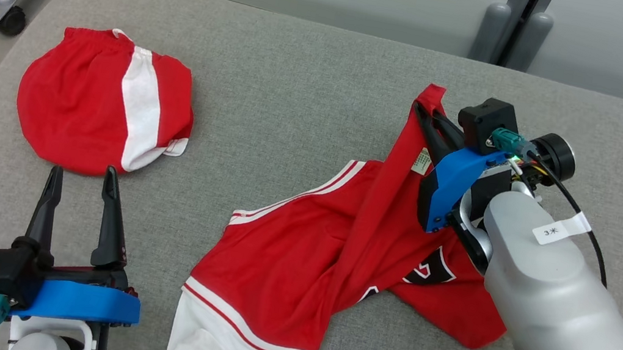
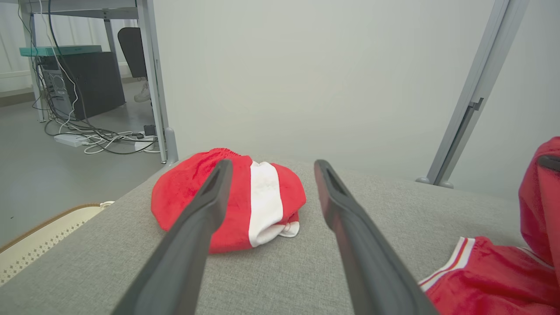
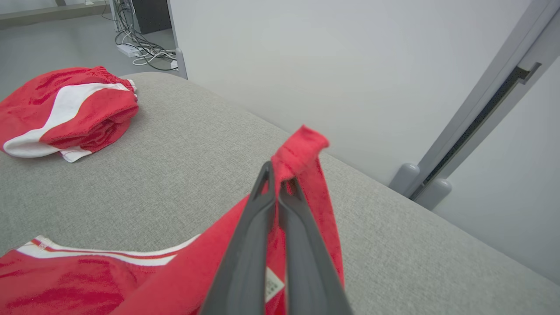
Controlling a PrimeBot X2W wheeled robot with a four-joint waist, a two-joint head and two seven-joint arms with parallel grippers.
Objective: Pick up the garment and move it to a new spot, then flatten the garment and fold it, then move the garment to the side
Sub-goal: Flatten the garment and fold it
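The left gripper (image 1: 85, 169) hovers at the near left, its two long dark tapered fingers spread wide with nothing between them. Two red garments lie on the grey woven-fabric table (image 1: 299, 93). One is a rumpled sleeveless jersey (image 1: 301, 241), right of centre, with white trim, a white hem band and a small sewn label (image 1: 423, 161). The other is a pair of shorts (image 1: 93, 105) at the far left, bundled into a rounded heap, with one white stripe. The right gripper (image 1: 423, 110) is pinched tight on the jersey's lifted edge.
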